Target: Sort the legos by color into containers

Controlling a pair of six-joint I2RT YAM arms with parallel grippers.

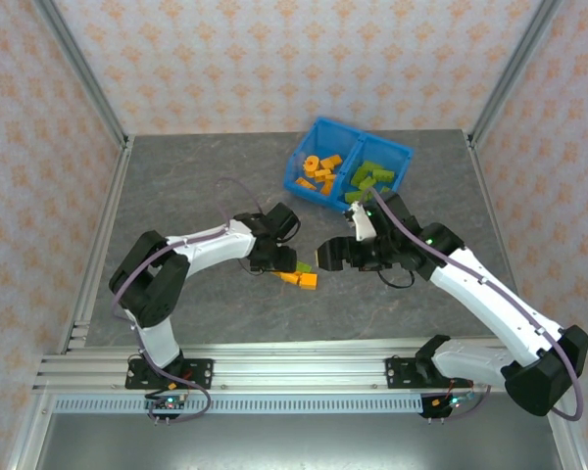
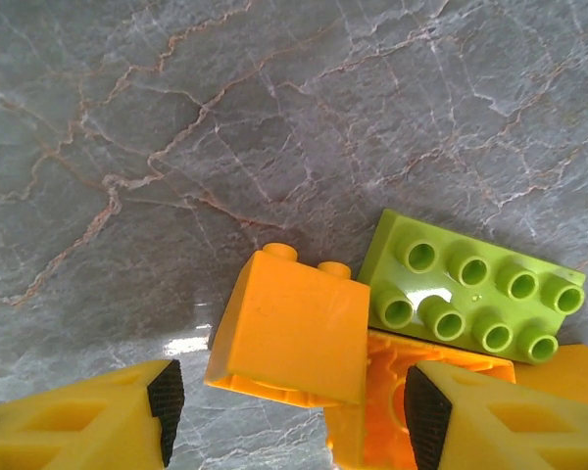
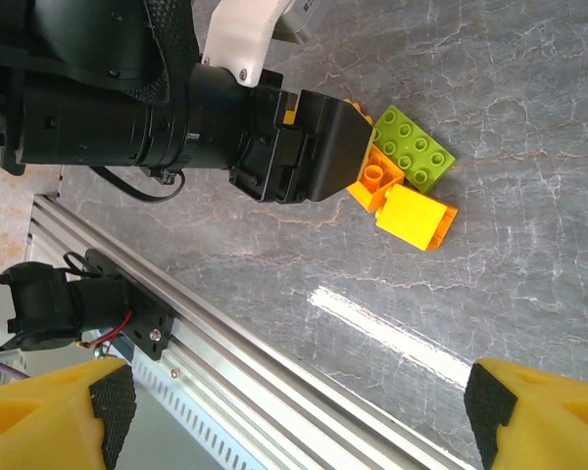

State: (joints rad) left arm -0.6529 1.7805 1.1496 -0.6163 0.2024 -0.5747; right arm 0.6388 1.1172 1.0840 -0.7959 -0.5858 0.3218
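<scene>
My left arm folds back at the elbow and reaches right, wrist bent down, so my left gripper [image 2: 294, 406] hangs low over a small cluster of legos [image 1: 299, 275] in the middle of the table [image 1: 196, 186]. Its fingers [image 2: 165, 397] are spread wide on either side of an orange brick [image 2: 289, 338] tipped on its side. A lime green brick [image 2: 475, 289] lies studs up, touching it and partly over a second orange piece [image 2: 377, 421].

My right arm stretches forward and left. My right gripper [image 1: 325, 257] is near the cluster, spread wide and holding nothing.

The two grippers crowd each other, with open table to the left. The blue bin [image 1: 338, 137] sits towards the far edge, with orange legos in its left compartment and green in its right. My right wrist view takes in the metal rail [image 3: 235, 352] at the near edge.
</scene>
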